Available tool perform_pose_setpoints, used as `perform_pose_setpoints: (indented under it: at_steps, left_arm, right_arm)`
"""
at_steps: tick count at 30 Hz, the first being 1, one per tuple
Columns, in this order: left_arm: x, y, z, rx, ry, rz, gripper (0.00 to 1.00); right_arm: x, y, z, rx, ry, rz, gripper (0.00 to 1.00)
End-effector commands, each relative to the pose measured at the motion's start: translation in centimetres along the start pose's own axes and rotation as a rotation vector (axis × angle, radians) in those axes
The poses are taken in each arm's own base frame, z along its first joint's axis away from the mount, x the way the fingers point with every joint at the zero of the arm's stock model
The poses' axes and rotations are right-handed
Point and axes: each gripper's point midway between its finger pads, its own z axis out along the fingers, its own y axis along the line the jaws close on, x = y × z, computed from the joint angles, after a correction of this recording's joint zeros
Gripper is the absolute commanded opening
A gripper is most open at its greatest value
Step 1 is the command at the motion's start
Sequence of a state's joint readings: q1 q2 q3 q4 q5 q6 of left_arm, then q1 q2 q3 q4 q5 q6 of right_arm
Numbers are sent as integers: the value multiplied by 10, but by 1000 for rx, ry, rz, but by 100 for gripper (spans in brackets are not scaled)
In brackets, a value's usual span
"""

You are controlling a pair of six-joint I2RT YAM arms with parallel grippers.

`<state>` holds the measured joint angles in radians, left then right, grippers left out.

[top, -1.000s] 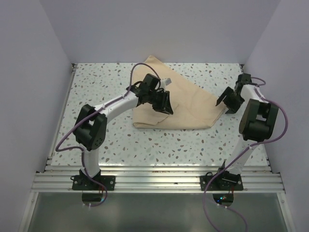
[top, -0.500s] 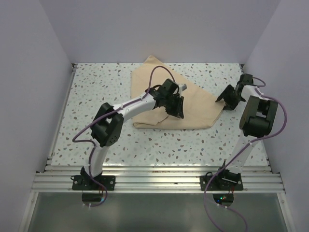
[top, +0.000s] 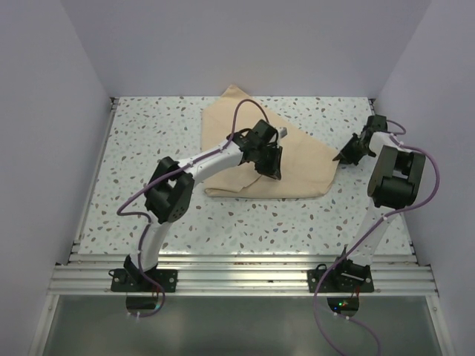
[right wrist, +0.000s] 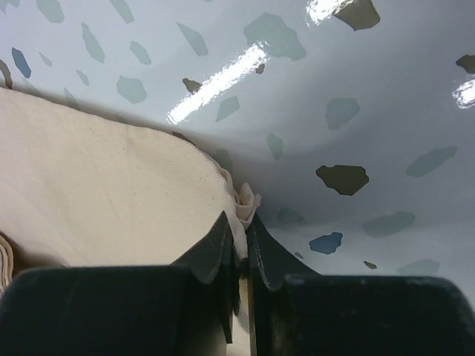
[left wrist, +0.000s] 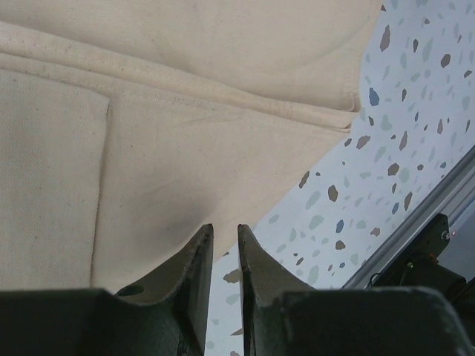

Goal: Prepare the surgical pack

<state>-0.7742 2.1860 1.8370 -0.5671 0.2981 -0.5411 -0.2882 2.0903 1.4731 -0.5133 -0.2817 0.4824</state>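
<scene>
Speckled table [top: 148, 156]: surgical pack [top: 304, 167] lies folded on far half, centre to right, one corner near far edge. Right gripper [right wrist: 239, 222] at pack's right corner, jaws clamped on bunched cloth tip. Left gripper [left wrist: 223, 228] over pack's near edge, jaws nearly together, slim gap, nothing between.

No text, label, brand, number or sign can be read in any of the views. The surgical pack [top: 297, 159] is seen as plain, unprinted cloth, and nothing legible is found on the speckled table [top: 148, 133].
</scene>
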Motion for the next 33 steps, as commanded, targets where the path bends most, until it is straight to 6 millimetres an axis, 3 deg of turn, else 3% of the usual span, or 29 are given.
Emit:
perform_pose_setpoints:
  at_steps: [1,3,9,13,21,33]
  left_arm:
    - [-8,-12,-4,13,-26,16,23]
    - [-6,-16,-2,29,-19,22,23]
    - [-3,-17,11,28,0,30,19]
    - [5,2,28,-35,39,20,19]
    - [34,39,48,-148,151,-34,18]
    - [45,64,53,-191,182,-58,17]
  right_arm:
    - [10,-5,-6,29,20,16,5]
    - [13,-1,-14,25,21,37,0]
    - [17,19,-44,-25,-1,44,0]
    - [25,33,-56,-71,-9,47,0]
    - [16,71,-82,-194,-20,67,0]
    - [22,115,-114,-396,-23,161,0]
